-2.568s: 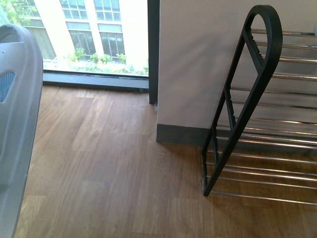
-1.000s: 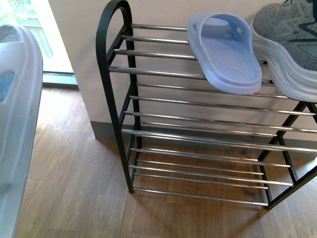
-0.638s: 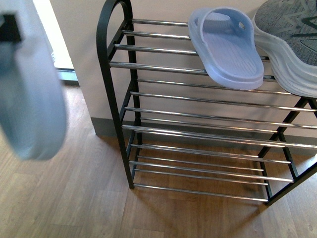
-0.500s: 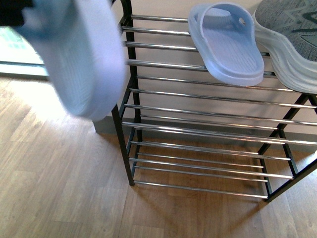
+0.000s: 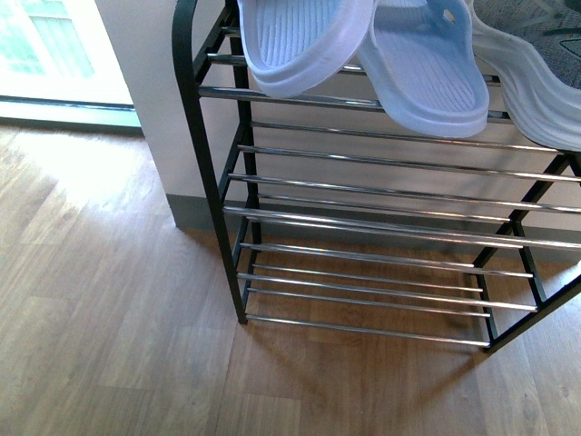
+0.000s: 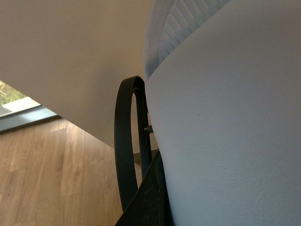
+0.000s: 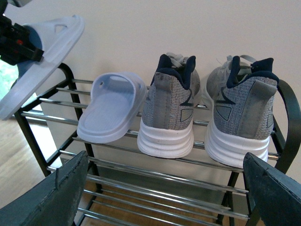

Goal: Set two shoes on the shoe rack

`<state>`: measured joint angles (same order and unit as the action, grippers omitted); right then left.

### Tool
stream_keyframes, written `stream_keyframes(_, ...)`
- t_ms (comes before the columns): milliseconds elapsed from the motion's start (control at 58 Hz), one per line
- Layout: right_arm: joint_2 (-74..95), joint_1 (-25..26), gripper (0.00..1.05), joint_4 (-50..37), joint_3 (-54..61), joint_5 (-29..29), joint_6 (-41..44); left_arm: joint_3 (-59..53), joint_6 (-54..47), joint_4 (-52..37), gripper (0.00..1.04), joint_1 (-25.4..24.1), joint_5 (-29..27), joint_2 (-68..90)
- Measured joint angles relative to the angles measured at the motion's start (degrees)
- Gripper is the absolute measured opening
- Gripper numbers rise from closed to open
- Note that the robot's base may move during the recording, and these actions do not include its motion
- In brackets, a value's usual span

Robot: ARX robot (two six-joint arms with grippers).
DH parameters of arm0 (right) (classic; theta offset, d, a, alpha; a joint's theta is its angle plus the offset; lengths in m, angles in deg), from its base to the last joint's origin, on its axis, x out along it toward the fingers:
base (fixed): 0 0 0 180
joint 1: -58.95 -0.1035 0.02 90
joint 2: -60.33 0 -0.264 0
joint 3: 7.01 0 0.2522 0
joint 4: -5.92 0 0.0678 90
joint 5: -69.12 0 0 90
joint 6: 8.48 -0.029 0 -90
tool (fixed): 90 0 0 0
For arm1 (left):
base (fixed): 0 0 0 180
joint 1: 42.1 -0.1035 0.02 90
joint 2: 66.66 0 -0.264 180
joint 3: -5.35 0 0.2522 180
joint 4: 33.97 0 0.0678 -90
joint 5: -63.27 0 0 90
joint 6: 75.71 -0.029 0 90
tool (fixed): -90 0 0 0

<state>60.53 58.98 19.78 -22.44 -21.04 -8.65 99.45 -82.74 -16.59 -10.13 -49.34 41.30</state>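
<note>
My left gripper [image 7: 16,44] is shut on a pale blue slide sandal [image 5: 300,41] and holds it tilted over the left end of the shoe rack's [image 5: 218,182] top shelf. It is beside the other blue sandal [image 5: 427,64], which rests there. In the left wrist view the held sandal [image 6: 225,117] fills the right half of the picture, with one dark finger [image 6: 148,202] against it. Two grey sneakers [image 7: 171,108] [image 7: 244,108] stand on the top shelf to the right of the resting sandal [image 7: 113,106]. My right gripper [image 7: 164,197] is open and empty in front of the rack.
The rack stands against a pale wall [image 5: 145,91] on a wooden floor [image 5: 109,318]. Its lower chrome shelves [image 5: 363,272] hold nothing. A bright window [image 5: 45,54] lies at the far left. The rack's arched black end [image 6: 123,141] is close beside the held sandal.
The held sandal has swung from the left edge of the front view up and right, over the top shelf's left end. The view has turned from floor and window onto the rack.
</note>
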Motion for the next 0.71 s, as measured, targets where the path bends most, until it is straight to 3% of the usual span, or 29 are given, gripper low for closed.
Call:
stream_keyframes(448,0.0,0.0,0.96,0.0,0.0,0.0,0.0,11.6,-8.4,8.2,0.02,-1.5,-1.5,9.1)
stream_keyframes(707,0.0,0.0,0.96,0.0,0.0,0.0,0.0,18.5,-16.0,10.9,0.02,-1.3,-5.2,15.1)
